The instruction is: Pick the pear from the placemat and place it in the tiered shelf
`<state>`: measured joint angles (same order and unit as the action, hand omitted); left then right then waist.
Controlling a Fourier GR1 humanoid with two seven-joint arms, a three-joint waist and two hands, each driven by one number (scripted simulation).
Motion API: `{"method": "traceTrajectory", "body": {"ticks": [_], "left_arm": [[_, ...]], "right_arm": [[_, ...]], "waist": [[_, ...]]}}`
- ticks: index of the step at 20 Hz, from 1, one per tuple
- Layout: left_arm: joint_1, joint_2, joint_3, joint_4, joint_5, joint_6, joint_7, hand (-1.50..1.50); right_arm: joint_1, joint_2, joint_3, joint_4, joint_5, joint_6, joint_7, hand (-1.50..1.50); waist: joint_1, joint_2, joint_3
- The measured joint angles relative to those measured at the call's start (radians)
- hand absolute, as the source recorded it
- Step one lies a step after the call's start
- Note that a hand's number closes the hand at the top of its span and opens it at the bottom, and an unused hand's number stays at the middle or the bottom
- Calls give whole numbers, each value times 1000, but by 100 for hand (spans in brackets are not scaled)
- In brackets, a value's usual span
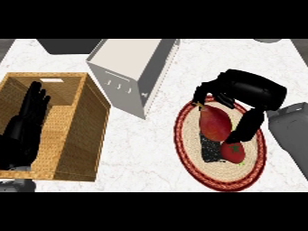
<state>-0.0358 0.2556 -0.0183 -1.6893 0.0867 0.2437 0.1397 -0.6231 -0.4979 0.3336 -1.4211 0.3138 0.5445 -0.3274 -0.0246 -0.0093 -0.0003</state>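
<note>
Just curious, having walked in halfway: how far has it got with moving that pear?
Nothing is delivered yet. The right hand has its fingers curled round the red-brown pear, which lies on the round woven red-rimmed placemat beside a red tomato-like fruit. Lifting and carrying it to the shelf remain. The left hand rests open over the wicker basket.

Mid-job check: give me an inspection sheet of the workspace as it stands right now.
Surface: white marbled counter.
Job's things: pear, reddish, lying on the round woven placemat; tiered shelf not identified with certainty.
Clutter: red round fruit and a dark patch on the placemat; wicker basket at left; white box-like unit at centre top.
Robot hands: right robot hand curled round the pear, thumb and fingers on either side; left robot hand open, resting over the basket.
Cables: nothing seen.
Surroundings: grey floor beyond the counter's edges; dark object at the top edge.
</note>
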Motion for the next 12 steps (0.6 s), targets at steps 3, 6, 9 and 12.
{"method": "traceTrajectory", "body": {"ticks": [3, 6, 9, 12], "left_arm": [[-13, 2, 11, 15, 9, -13, -3, 0], [-26, -4, 4, 14, -6, -11, 2, 0], [-16, -9, 10, 2, -6, -22, 0, 0], [-23, -14, 15, 13, -5, -37, -4, 0]], "right_arm": [[-44, -14, -116, -29, -100, 47, 95, 150], [-82, -18, -194, -54, -140, 55, 181, 150], [-123, -6, -243, -40, -149, 59, 235, 150], [-179, 15, -280, 3, -152, 61, 270, 150]], "waist": [[5, 2, -1], [13, 4, 0], [22, 7, 0], [28, 8, 0]]}}
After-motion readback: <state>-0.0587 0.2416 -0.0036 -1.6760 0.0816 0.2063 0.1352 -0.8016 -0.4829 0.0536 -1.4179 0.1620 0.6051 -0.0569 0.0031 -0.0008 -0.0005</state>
